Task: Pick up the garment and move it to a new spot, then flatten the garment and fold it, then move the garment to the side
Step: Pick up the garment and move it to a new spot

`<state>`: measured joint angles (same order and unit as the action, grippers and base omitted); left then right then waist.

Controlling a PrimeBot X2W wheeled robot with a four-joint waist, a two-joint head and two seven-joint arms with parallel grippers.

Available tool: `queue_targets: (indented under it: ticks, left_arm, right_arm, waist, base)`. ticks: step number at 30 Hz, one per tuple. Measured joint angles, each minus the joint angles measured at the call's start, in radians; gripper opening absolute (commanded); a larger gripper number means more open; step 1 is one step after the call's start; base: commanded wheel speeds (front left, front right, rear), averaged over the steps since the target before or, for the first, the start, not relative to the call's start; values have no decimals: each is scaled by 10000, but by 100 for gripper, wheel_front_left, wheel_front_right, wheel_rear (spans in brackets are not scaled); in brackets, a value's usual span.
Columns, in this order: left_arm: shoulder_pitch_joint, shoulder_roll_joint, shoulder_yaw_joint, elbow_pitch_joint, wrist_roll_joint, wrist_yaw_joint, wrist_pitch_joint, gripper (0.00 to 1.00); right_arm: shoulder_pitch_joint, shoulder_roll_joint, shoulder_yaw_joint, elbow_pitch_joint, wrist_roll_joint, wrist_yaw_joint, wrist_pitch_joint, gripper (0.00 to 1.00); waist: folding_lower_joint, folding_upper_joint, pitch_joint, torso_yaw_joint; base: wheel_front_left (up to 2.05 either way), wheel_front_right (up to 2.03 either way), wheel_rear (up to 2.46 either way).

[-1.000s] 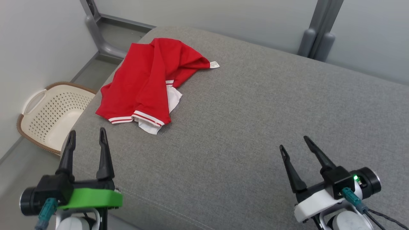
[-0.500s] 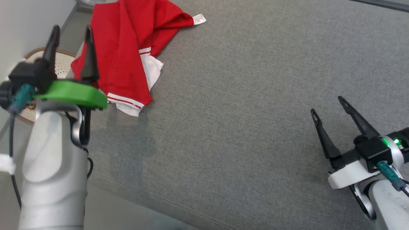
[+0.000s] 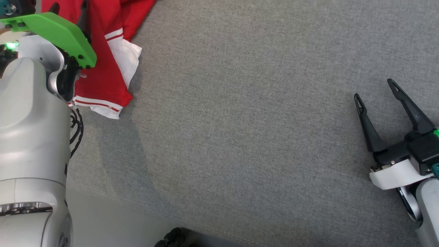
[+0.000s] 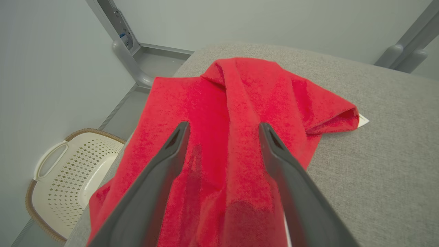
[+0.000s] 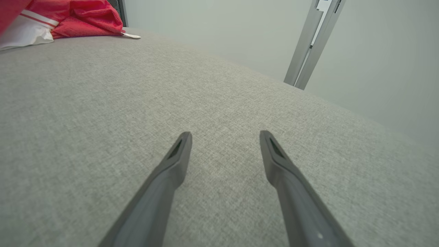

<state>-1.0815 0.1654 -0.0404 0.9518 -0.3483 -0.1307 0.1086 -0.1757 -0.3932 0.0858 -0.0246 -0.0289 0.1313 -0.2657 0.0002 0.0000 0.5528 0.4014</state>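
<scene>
Surface: a grey woven cushion (image 3: 240,120) is seen, with a stitched seam along its near edge.
Room: pale walls (image 4: 51,68) and grey metal posts (image 5: 308,44) are seen behind the cushion, with grey floor (image 4: 157,63) at the far left corner.
Basket: a cream perforated basket (image 4: 68,171) with a brown rim is set on the floor, just beside the cushion's left edge.
Garment: the red garment (image 4: 240,103), trimmed in white with red stripes, is crumpled at the cushion's far left corner. A white label (image 4: 363,120) lies at its right fold.
Left gripper: the left gripper (image 4: 223,127) is held over the garment's middle with fingers spread and nothing gripped. Whether the cloth is touched cannot be told.
Right gripper: the right gripper (image 3: 374,89) rests on the cushion at the right, fingers parted and empty, well apart from the garment.
Cut off: in the head view the garment's far part is lost past the top edge. Its left part is covered by the left arm (image 3: 31,120) and a green bracket (image 3: 58,31).
Unclear: a dark object (image 3: 175,236) at the head view's bottom edge cannot be made out.
</scene>
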Motion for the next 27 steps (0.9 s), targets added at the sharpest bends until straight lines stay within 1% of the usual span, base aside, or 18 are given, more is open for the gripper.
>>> queue_targets:
  ticks: [2, 4, 7, 12, 13, 14, 15, 18, 23, 27]
  left_arm:
    - [-134, 130, -94, 506, 31, 58, 46, 100]
    - [-190, 236, -186, 934, 255, 259, 50, 100]
    - [-215, 272, -173, 1492, 251, 497, 15, 100]
    - [-327, 313, -52, 2123, 13, 487, -171, 100]
    - [-331, 301, -73, 2220, -31, 424, -178, 50]
    - [-337, 295, -82, 2265, -46, 391, -259, 11]
    - [-339, 305, -117, 2295, -65, 330, -414, 0]
    - [-344, 355, -288, 2266, -12, 234, -1074, 0]
    - [-426, 635, -660, 2027, 324, 121, -2268, 0]
    - [-590, 941, -974, 1743, 520, 77, -2853, 0]
  right_arm:
    - [-48, 0, -21, -96, 0, 4, -2, 100]
    - [-98, 0, -71, -176, -2, 6, -4, 100]
    - [-153, -17, -109, -278, -4, 6, -17, 100]
    - [-255, -23, -132, -332, -15, 6, -59, 100]
    - [-266, -25, -136, -336, -19, 6, -61, 100]
    - [-272, -31, -134, -336, -21, 6, -61, 100]
    - [-275, -36, -125, -328, -25, 6, -61, 100]
    - [-292, -33, -88, -259, -31, 4, -59, 100]
    - [-282, 128, -10, 40, -31, 2, -40, 100]
    - [-163, 466, 201, 301, -6, -2, 2, 100]
  waist:
    - [0, 0, 175, -97]
    - [-1, 0, 310, -182]
    - [-1, 0, 486, -294]
    - [-2, 0, 654, -422]
    - [-2, 0, 660, -426]
    - [-2, 0, 657, -425]
    - [-2, 0, 648, -425]
    - [-2, 0, 571, -424]
    - [-1, 0, 230, -418]
    - [-1, 0, -220, -446]
  base:
    - [0, 0, 0]
    - [0, 0, 0]
    - [0, 0, 0]
    - [0, 0, 0]
    - [0, 0, 0]
    - [0, 0, 0]
    - [0, 0, 0]
    - [0, 0, 0]
    - [0, 0, 0]
    - [0, 0, 0]
